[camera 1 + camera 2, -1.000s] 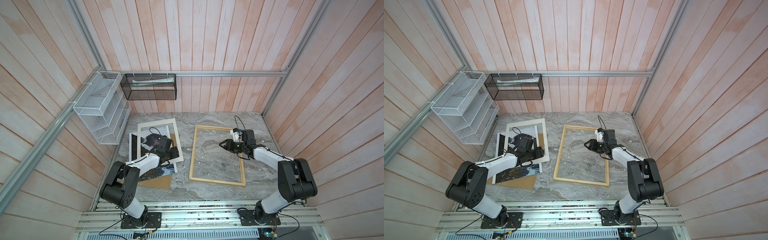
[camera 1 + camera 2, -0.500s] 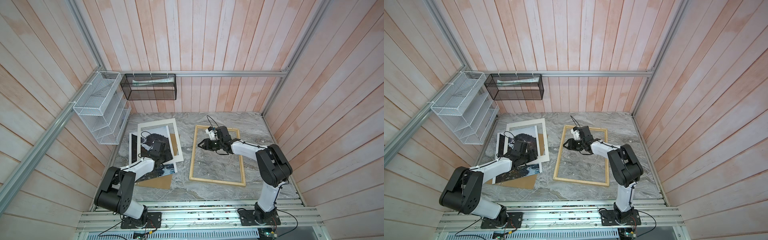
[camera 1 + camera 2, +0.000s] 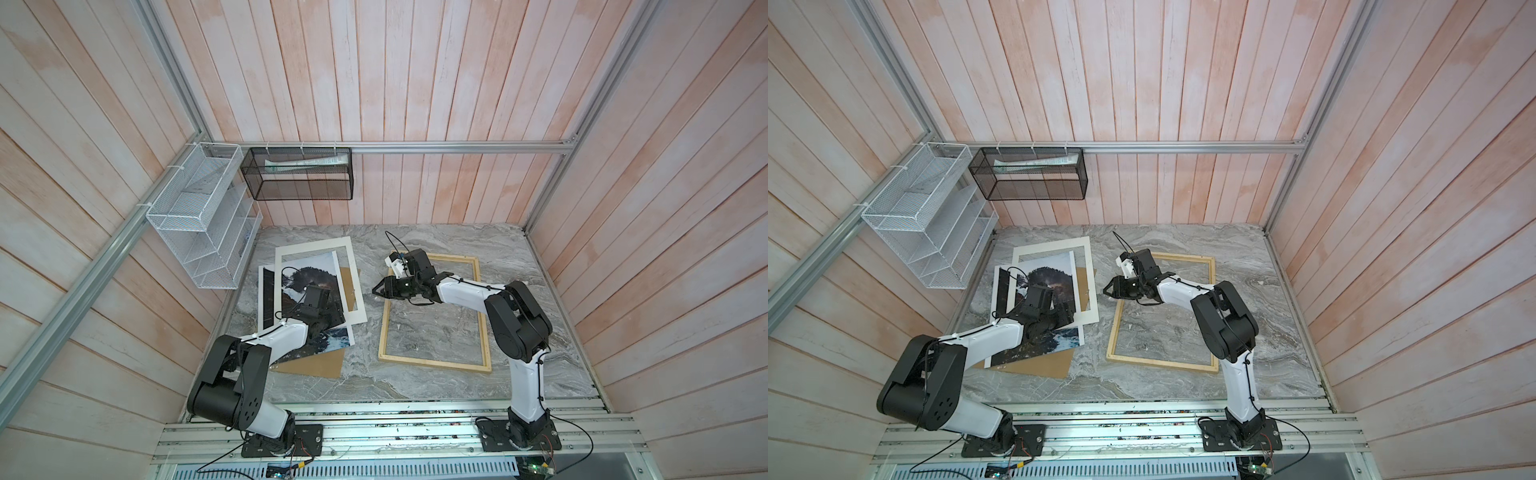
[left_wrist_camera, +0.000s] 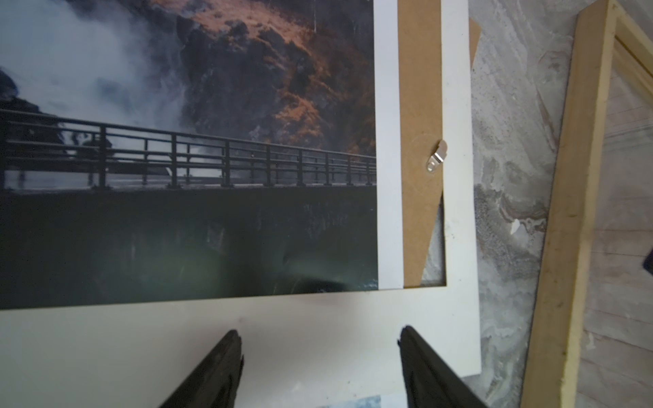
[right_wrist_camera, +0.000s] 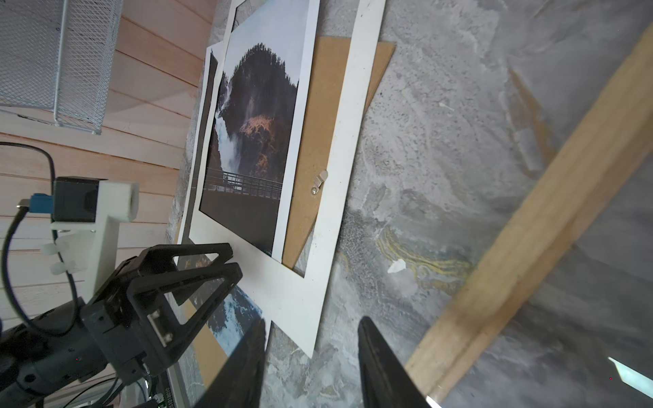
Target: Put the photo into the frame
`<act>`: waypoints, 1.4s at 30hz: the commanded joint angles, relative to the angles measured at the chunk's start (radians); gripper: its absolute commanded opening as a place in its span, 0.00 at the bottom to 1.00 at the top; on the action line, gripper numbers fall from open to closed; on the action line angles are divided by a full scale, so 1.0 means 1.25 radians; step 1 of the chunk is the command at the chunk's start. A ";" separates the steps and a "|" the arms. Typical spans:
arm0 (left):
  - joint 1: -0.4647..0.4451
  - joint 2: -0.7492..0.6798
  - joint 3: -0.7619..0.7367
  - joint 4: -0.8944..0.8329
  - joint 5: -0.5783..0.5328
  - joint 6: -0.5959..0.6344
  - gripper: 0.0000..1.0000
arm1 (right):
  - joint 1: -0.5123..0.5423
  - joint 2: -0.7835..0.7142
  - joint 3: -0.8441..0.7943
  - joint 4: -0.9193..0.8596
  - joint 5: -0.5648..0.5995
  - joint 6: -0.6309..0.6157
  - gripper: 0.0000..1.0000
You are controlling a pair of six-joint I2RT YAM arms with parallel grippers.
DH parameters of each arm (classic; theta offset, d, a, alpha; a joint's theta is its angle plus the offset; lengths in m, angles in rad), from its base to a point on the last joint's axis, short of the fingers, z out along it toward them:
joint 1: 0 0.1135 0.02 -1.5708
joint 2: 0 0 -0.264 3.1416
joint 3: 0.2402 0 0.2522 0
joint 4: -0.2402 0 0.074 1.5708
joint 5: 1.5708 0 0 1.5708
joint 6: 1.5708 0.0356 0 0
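Observation:
The photo (image 3: 305,276), a waterfall print, lies at the left, showing through a white mat (image 3: 358,301) whose near strip crosses its lower part. In the left wrist view the photo (image 4: 198,141) runs under that mat (image 4: 123,339). My left gripper (image 4: 319,339) stands open above the mat's near strip, holding nothing; in both top views it (image 3: 326,323) (image 3: 1061,320) sits over the pile. The pale wood frame (image 3: 434,362) (image 3: 1163,365) lies empty at mid-table. My right gripper (image 3: 376,291) (image 5: 312,323) hovers open and empty between the frame's left rail (image 5: 530,247) and the mat's corner.
A brown backing board (image 3: 316,366) with a metal clip (image 4: 436,157) lies under the pile, and the photo's blue-water corner (image 3: 334,338) pokes out. A white wire rack (image 3: 199,232) hangs on the left wall, a black mesh basket (image 3: 299,178) on the back wall.
My right arm has swung left across the frame, from its right rail to its left rail, its jaws narrowing slightly. My left gripper has shifted a little toward the near side.

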 commanded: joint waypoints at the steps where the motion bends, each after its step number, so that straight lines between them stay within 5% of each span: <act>1: 0.004 -0.007 -0.005 0.019 0.004 0.011 0.72 | 0.028 0.047 0.068 -0.089 0.031 -0.016 0.43; 15: 0.006 0.006 -0.012 0.045 0.029 0.010 0.72 | 0.061 0.161 0.233 -0.258 0.108 -0.040 0.43; 42: 0.004 0.080 -0.014 0.122 0.119 -0.011 0.69 | 0.061 0.210 0.266 -0.268 0.052 -0.034 0.44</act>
